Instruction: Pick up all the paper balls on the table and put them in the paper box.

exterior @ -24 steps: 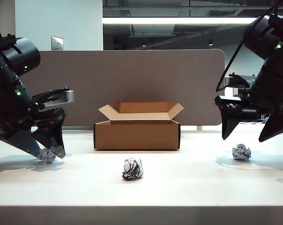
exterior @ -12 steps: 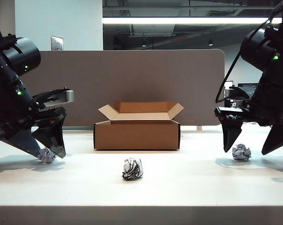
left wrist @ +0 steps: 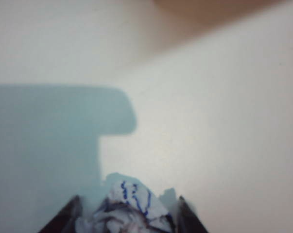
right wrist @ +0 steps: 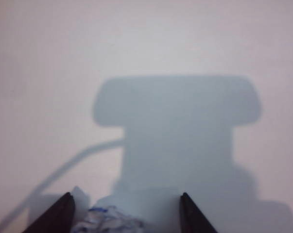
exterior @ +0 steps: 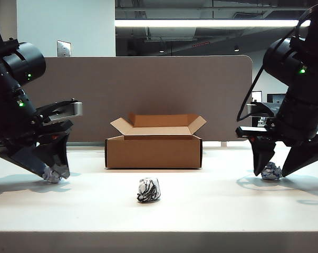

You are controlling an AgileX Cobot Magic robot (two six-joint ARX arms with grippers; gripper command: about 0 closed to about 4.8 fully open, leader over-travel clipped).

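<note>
We have the left end effector (exterior: 52,169) and the right end effector (exterior: 275,169) each straddling a paper ball (left wrist: 128,211) (exterior: 271,170) on the tabletop (exterior: 211,205), whether gripped we cannot tell.

An open-plan office or lab bay is indicated. A wide white table (exterior: 201,211) is backed at 12 o'clock by a grey-brown partition panel (exterior: 148,89) of the kind used to divide desks. Above the panel, an exposed dark ceiling with ducts (exterior: 201,10) and a long strip light (exterior: 201,23) can be seen. At 10 o'clock a wall plate (exterior: 64,48) is mounted on a pale wall. At 3 o'clock, behind the panel's edge, a monitor (exterior: 277,98) is partly seen.
</note>
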